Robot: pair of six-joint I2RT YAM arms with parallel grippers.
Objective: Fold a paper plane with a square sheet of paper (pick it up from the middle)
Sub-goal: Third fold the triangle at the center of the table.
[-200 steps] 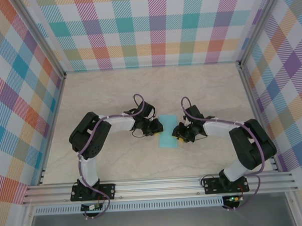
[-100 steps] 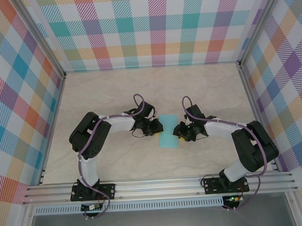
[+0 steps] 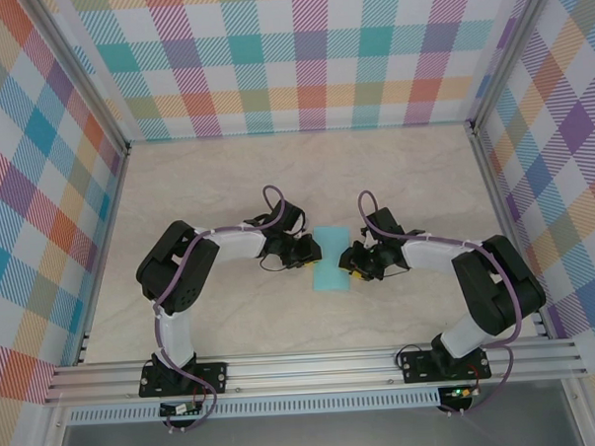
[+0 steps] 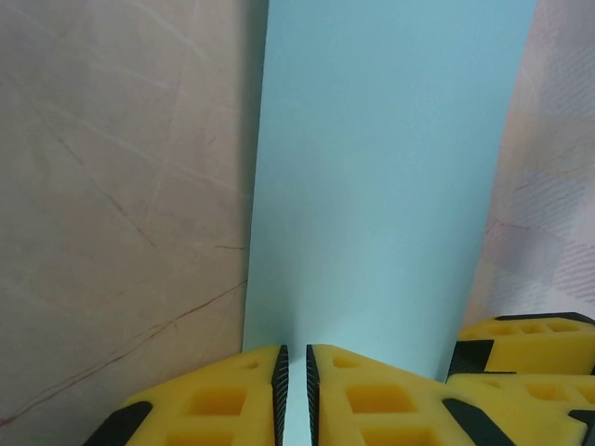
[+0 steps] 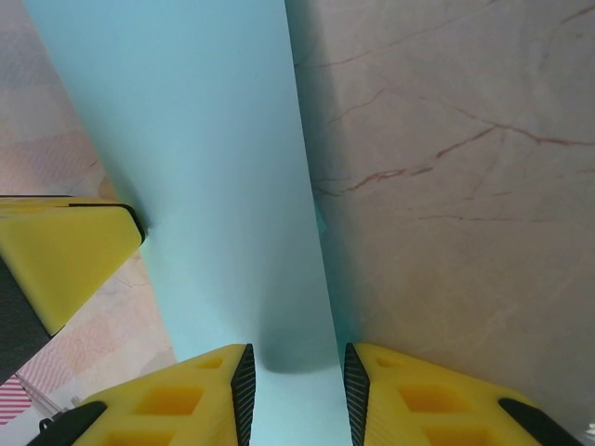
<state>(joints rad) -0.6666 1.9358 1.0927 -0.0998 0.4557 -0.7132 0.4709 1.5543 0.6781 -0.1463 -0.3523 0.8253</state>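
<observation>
The sheet (image 3: 330,259) lies on the worktop (image 3: 227,187) between the two pincers, with the left pincer (image 3: 310,250) at its left edge and the right pincer (image 3: 350,261) at its right edge, each facing the other. Ahead of the left pincer the sheet runs out from the narrow slot between its jaws, with bare worktop to its left and the right pincer's fingers (image 4: 525,336) just beside it on the right. Ahead of the right pincer the sheet likewise runs out from between its jaws, with worktop to its right and a left-pincer finger (image 5: 65,251) near on its left.
</observation>
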